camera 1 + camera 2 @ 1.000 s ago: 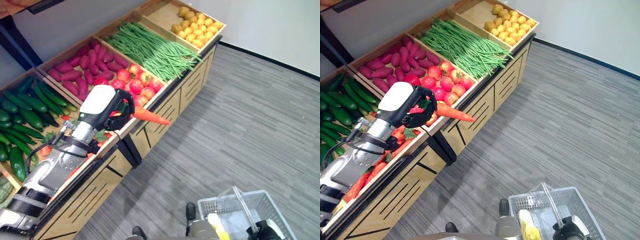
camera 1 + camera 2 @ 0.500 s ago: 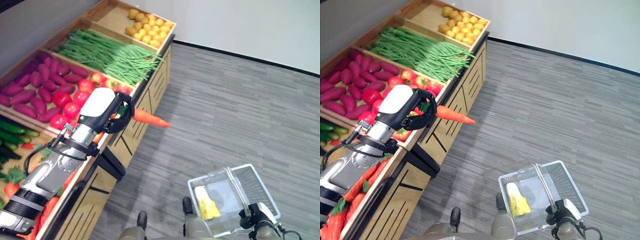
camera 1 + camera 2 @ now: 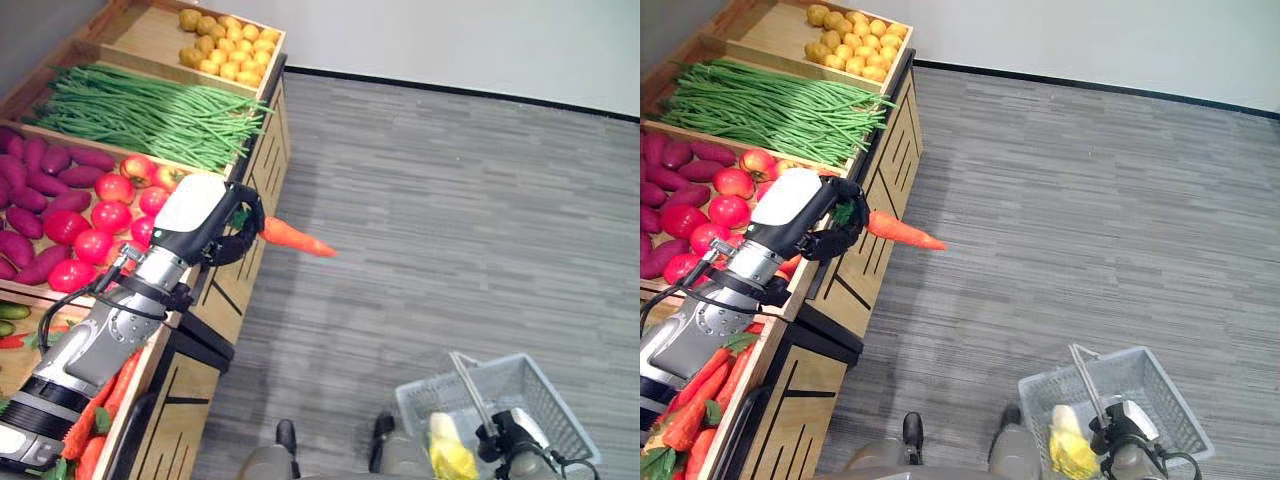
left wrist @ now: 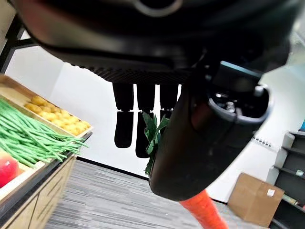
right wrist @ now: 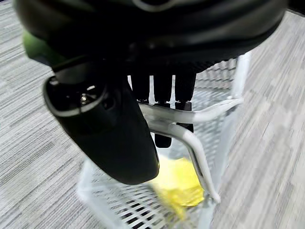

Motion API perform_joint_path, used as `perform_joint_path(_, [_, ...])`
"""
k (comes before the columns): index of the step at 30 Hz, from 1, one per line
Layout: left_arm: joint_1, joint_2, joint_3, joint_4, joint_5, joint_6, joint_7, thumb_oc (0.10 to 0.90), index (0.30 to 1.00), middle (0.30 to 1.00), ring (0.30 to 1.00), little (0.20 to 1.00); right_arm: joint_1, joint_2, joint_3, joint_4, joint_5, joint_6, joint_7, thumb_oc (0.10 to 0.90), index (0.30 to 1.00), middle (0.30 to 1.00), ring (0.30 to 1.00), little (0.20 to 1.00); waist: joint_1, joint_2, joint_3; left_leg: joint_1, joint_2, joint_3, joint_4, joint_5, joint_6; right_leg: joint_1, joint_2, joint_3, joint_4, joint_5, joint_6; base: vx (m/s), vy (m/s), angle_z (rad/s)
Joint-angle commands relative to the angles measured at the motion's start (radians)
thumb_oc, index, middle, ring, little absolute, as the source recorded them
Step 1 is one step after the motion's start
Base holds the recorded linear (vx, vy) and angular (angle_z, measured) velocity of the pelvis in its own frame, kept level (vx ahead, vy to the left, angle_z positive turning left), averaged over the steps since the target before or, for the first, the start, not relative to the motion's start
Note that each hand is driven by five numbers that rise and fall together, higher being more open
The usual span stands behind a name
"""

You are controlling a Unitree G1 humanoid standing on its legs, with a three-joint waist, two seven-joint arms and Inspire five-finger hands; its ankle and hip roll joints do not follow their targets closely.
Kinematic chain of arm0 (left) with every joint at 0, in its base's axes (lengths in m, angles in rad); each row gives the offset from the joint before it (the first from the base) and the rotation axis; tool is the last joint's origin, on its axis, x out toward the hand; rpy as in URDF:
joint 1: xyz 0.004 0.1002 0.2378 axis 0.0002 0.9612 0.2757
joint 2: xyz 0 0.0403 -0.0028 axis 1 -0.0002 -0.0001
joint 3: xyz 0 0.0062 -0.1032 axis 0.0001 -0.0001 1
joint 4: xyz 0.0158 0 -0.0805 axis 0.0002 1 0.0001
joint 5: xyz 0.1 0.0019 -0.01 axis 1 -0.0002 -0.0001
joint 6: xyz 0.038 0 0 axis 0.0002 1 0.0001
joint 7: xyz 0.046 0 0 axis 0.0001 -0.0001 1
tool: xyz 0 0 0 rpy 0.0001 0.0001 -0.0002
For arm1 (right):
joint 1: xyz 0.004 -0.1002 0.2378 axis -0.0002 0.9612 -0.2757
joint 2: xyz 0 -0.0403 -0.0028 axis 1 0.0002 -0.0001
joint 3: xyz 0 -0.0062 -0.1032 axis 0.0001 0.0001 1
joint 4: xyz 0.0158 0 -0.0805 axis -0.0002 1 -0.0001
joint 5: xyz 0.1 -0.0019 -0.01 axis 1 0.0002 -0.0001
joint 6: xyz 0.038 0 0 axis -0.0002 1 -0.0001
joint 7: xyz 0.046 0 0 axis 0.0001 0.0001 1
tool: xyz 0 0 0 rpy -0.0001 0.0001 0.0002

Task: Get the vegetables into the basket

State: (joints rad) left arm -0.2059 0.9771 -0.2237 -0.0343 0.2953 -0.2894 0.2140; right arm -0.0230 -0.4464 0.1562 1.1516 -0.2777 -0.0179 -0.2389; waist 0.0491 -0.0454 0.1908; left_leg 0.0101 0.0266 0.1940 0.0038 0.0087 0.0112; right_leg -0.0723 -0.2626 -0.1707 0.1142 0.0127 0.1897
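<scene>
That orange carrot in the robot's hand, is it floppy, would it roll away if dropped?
The tapered orange carrot juts out straight from the left hand, so probably stiff. It looks round, so it might roll on the grey floor, likely curving.

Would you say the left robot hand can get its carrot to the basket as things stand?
Probably yes: the left robot hand holds the carrot out over open floor, and the basket, held by the right robot hand, stands open-topped.

Pale plastic mesh basket (image 3: pixel 1160 385), wooden crates (image 3: pixel 150 25), matt grey floor (image 3: pixel 480 200)
</scene>
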Motion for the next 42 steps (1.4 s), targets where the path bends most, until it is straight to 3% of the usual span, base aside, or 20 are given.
perform_joint_path(1, [-0.07, 0.007, 0.087, -0.093, -0.043, -0.053, 0.04, 0.4, 0.3, 0.3, 0.3, 0.3, -0.051, -0.077, 0.012, -0.088, -0.021, -0.043, -0.052, 0.4, 0.3, 0.3, 0.3, 0.3, -0.015, -0.031, -0.09, -0.069, 0.015, -0.028, -0.022, 0.009, -0.05, -0.025, -0.014, 0.003, -0.045, 0.109, 0.02, 0.0, -0.112, -0.39])
perform_joint_path(7, [-0.052, -0.043, 0.046, -0.095, -0.075, -0.071, 0.032, 0.4, 0.3, 0.3, 0.3, 0.3, -0.116, -0.149, 0.021, -0.275, -0.016, -0.061, -0.08, 0.4, 0.3, 0.3, 0.3, 0.3, -0.034, 0.001, -0.116, -0.06, 0.064, 0.006, -0.082, 0.062, -0.09, -0.004, 0.038, 0.01, -0.19, 0.125, 0.014, -0.01, -0.194, -0.42])
perform_joint_path(8, [-0.079, -0.073, -0.002, -0.091, -0.09, -0.081, 0.02, 0.4, 0.3, 0.3, 0.3, 0.3, -0.145, -0.183, 0.026, -0.387, -0.007, -0.079, -0.091, 0.4, 0.3, 0.3, 0.3, 0.3, -0.051, 0.022, -0.118, -0.057, 0.085, 0.014, -0.086, 0.075, -0.103, -0.003, 0.056, 0.014, -0.196, 0.116, 0.006, -0.02, -0.172, -0.32])
perform_joint_path(16, [-0.168, -0.148, -0.178, -0.067, -0.135, -0.092, -0.033, 0.4, 0.3, 0.3, 0.3, 0.3, -0.249, -0.254, 0.108, -0.612, -0.013, -0.129, -0.08, 0.4, 0.3, 0.3, 0.3, 0.3, -0.075, 0.053, -0.131, -0.028, 0.111, 0.036, -0.091, 0.084, -0.117, 0.01, 0.08, 0.03, -0.201, 0.103, -0.006, 0.01, -0.064, -0.11])
perform_joint_path(24, [-0.238, -0.225, -0.314, -0.008, -0.096, -0.085, -0.059, 0.4, 0.3, 0.3, 0.3, 0.3, -0.327, -0.236, 0.158, -0.747, 0.016, -0.161, -0.074, 0.4, 0.3, 0.3, 0.3, 0.3, -0.09, 0.057, -0.151, -0.01, 0.116, 0.048, -0.091, 0.075, -0.119, 0.018, 0.083, 0.041, -0.201, 0.101, -0.007, 0.01, -0.007, -0.01])
perform_joint_path(29, [-0.238, -0.328, -0.364, 0.129, 0.009, -0.042, -0.069, 0.4, 0.3, 0.3, 0.3, 0.3, -0.334, -0.193, 0.164, -0.882, 0.052, -0.177, -0.048, 0.4, 0.3, 0.3, 0.3, 0.3, -0.102, 0.049, -0.17, 0.006, 0.115, 0.06, -0.091, 0.061, -0.116, 0.023, 0.083, 0.054, -0.201, 0.105, -0.003, 0.03, -0.007, -0.13])
perform_joint_path(37, [-0.211, -0.395, -0.371, 0.294, 0.178, 0.008, -0.003, 0.4, 0.3, 0.3, 0.3, 0.3, -0.312, -0.134, 0.187, -1.023, 0.121, -0.205, -0.016, 0.4, 0.3, 0.3, 0.3, 0.3, -0.102, 0.04, -0.183, 0.015, 0.114, 0.067, -0.091, 0.055, -0.114, 0.027, 0.082, 0.06, -0.201, 0.106, -0.002, 0.01, 0.002, -0.02])
perform_joint_path(42, [-0.177, -0.432, -0.34, 0.419, 0.282, 0.074, 0.048, 0.4, 0.3, 0.3, 0.3, 0.3, -0.259, -0.086, 0.213, -1.166, 0.231, -0.235, 0.033, 0.4, 0.3, 0.3, 0.3, 0.3, -0.105, 0.032, -0.187, 0.015, 0.114, 0.073, -0.091, 0.055, -0.115, 0.025, 0.08, 0.062, -0.201, 0.111, -0.002, 0.0, 0.004, -0.02])
